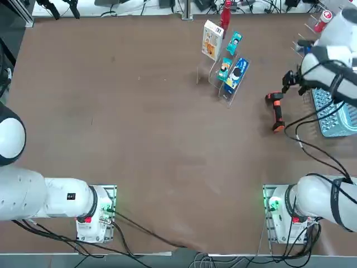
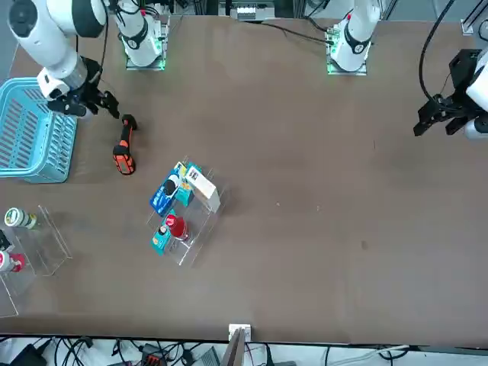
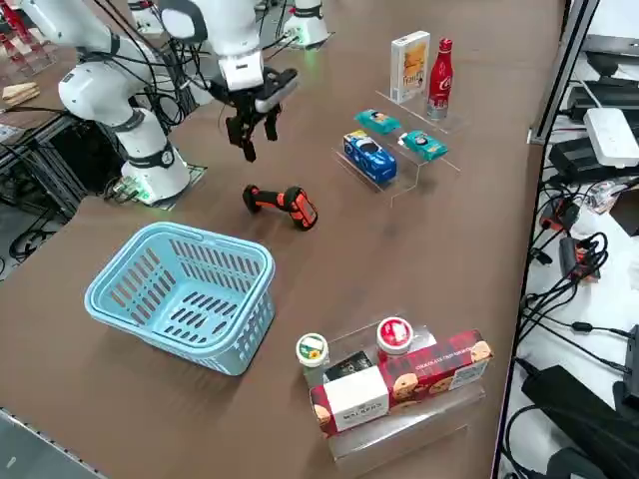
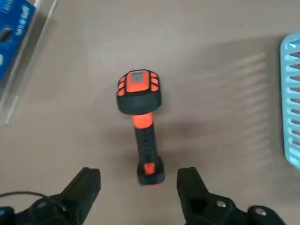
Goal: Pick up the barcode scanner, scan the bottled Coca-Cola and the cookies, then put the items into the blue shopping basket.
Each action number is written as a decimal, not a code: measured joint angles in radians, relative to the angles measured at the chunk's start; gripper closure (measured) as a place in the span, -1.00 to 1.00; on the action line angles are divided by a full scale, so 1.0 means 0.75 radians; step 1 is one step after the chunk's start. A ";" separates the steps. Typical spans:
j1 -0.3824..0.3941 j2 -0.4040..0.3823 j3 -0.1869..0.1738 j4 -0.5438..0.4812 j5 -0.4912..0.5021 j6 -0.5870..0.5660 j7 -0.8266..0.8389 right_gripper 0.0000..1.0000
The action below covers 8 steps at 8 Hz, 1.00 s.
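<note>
The barcode scanner (image 1: 275,111) (image 2: 124,145) (image 3: 282,203) (image 4: 140,125), black with orange trim, lies flat on the brown table. My right gripper (image 1: 288,79) (image 2: 103,104) (image 3: 258,140) (image 4: 139,179) hovers open well above the scanner's handle end, one finger to each side, touching nothing. The blue shopping basket (image 1: 333,118) (image 2: 38,137) (image 3: 190,232) (image 4: 291,93) sits beside the scanner, under my arm. The all-red bottled Coca-Cola (image 1: 225,15) (image 2: 174,226) (image 3: 439,67) and the white cookies box (image 1: 211,40) (image 2: 202,187) (image 3: 409,66) stand upright on a clear stand at the far side.
A blue packet (image 3: 369,155) and two small teal packets (image 3: 423,146) sit on clear racks (image 1: 223,84) between the scanner and the cookies. Another clear stand (image 3: 399,384) near the basket holds two small bottles and red and white boxes. A black cable (image 1: 321,151) trails across the table.
</note>
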 joint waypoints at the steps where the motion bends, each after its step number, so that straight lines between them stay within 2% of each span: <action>1: -0.033 0.037 -0.001 -0.066 0.000 0.121 -0.044 -1.00; 5: -0.054 0.272 0.002 -0.093 0.000 0.397 -0.071 -1.00; 8: -0.043 0.387 0.007 -0.090 0.000 0.472 -0.079 -1.00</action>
